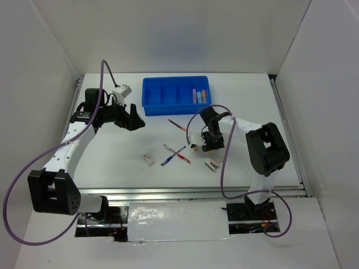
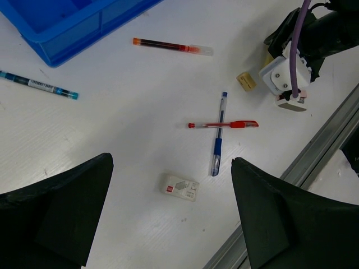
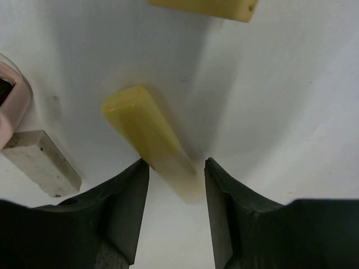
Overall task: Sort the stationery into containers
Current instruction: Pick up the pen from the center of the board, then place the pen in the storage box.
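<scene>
While a few markers (image 1: 197, 95) already lie in the blue tray's (image 1: 152, 95) right-end compartment, pens (image 1: 176, 154), erasers (image 1: 148, 159) and a tan piece (image 2: 245, 80) lie unsorted on the table (image 1: 112, 162); right gripper (image 3: 176, 168) narrowly straddles a yellow marker (image 3: 143, 126), grip not discernible; left gripper (image 1: 132, 119) gapes wide, empty.

text: none legible | eraser (image 2: 180, 187): red mark, unreadable | teal pen (image 2: 39, 85): label print unreadable

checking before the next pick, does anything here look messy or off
Only one thing: the red pen and the blue pen lie crossed in an X, touching, so picking one up may drag the other. Nothing looks spilled or broken.
</scene>
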`<state>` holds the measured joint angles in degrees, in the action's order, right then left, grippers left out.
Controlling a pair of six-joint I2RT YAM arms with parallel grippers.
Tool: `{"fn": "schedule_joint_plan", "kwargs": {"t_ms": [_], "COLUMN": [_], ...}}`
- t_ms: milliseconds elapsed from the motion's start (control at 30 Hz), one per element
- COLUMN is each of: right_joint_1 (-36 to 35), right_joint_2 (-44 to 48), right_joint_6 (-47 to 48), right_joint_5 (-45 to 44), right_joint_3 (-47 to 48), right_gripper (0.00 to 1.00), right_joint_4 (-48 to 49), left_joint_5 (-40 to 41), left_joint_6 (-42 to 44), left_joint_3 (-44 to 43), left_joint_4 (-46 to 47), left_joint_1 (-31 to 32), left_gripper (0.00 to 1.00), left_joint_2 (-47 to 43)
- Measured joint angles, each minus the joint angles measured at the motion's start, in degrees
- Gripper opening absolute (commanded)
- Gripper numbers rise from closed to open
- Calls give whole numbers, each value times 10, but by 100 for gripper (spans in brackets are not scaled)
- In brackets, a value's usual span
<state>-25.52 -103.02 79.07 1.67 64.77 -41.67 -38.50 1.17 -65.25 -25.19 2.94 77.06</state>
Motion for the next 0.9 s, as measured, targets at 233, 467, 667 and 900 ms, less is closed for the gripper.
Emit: {"fn": "schedule_joint_plan", "kwargs": {"t_ms": [233, 467, 667, 900], "right_joint_1": [-7, -21, -12, 63], "right_joint_2": [-9, -29, -42, -97], "right_joint_6": [19, -13, -173, -524], "right_joint_5": [-9, 0, 94, 136], "right_joint_3": [1, 46, 278, 599], "right_gripper": [24, 0, 0, 0], "right_joint_4": [-5, -44, -108, -28], "left_joint_5": [7, 13, 28, 73], "left_joint_6": [-15, -30, -34, -74], "left_joint_3": [10, 10, 27, 31], "left_joint_4": [15, 25, 39, 72], "left_joint_1": [0, 0, 0, 0], "left_gripper": [99, 99, 99, 99], "left_joint_2": [2, 4, -4, -5]}}
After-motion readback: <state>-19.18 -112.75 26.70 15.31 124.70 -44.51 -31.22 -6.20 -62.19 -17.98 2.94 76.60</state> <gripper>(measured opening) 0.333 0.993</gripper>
